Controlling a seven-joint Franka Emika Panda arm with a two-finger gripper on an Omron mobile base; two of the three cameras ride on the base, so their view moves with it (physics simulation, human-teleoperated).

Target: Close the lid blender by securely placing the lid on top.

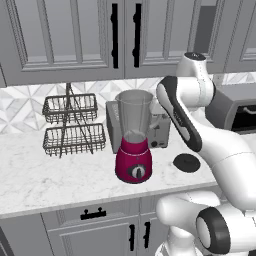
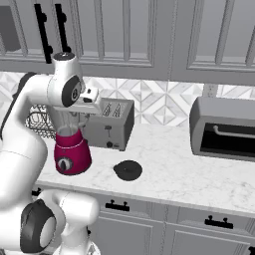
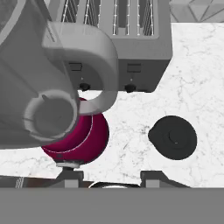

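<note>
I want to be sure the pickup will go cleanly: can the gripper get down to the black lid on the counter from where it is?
Probably yes. The lid lies flat on bare counter, apart from the blender and toaster, with nothing above it. The gripper hangs empty above.

Marble counter (image 1: 45,180): magenta-based clear-jar blender (image 1: 133,137) at front; flat round black lid (image 1: 186,163) right of it, apart; grey boxy toaster (image 2: 111,123) behind; two-tier wire basket rack (image 1: 71,125) left.

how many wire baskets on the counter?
2. Upper basket and lower basket, stacked on one stand, left of the blender. Right base view shows little of them behind the arm.
</note>
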